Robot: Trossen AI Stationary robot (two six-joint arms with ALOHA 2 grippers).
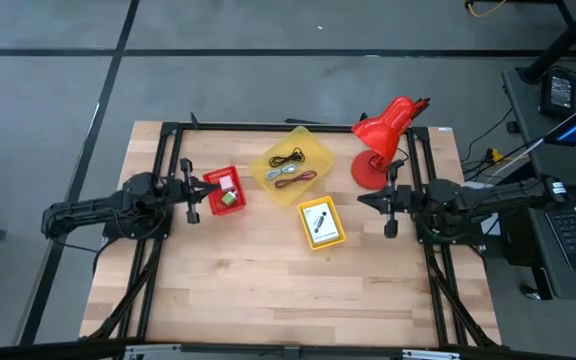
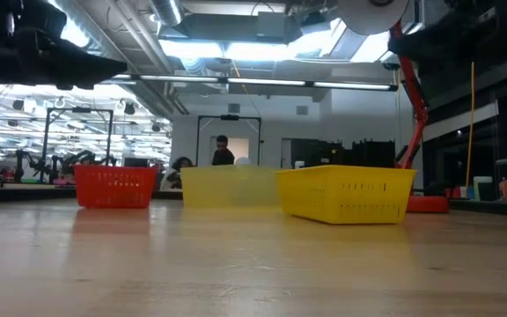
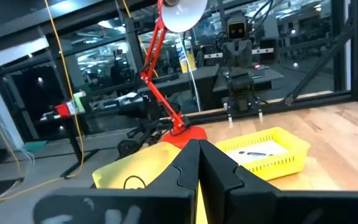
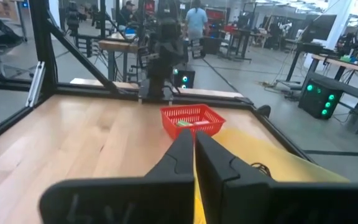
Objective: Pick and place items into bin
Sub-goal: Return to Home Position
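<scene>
Three bins stand mid-table. The red bin [image 1: 224,192] holds a white card and a tiny green object [image 1: 230,199]. In the large yellow bin [image 1: 292,166] lie a black cord [image 1: 290,158], a blue-grey strip [image 1: 280,173] and a dark red cord [image 1: 306,178]. The small yellow bin [image 1: 321,222] holds a white card. My left gripper [image 1: 211,189] is shut and empty, level, just left of the red bin. My right gripper [image 1: 362,200] is shut and empty too, level, right of the small yellow bin. Their own wrist views show both pairs of fingertips closed: left [image 3: 197,147], right [image 4: 193,138].
A red desk lamp [image 1: 381,140] stands on its round base at the far right of the table, just beyond my right gripper. Black frame rails [image 1: 168,150] run along the table's sides. Bare wood [image 1: 288,290] lies toward the near edge.
</scene>
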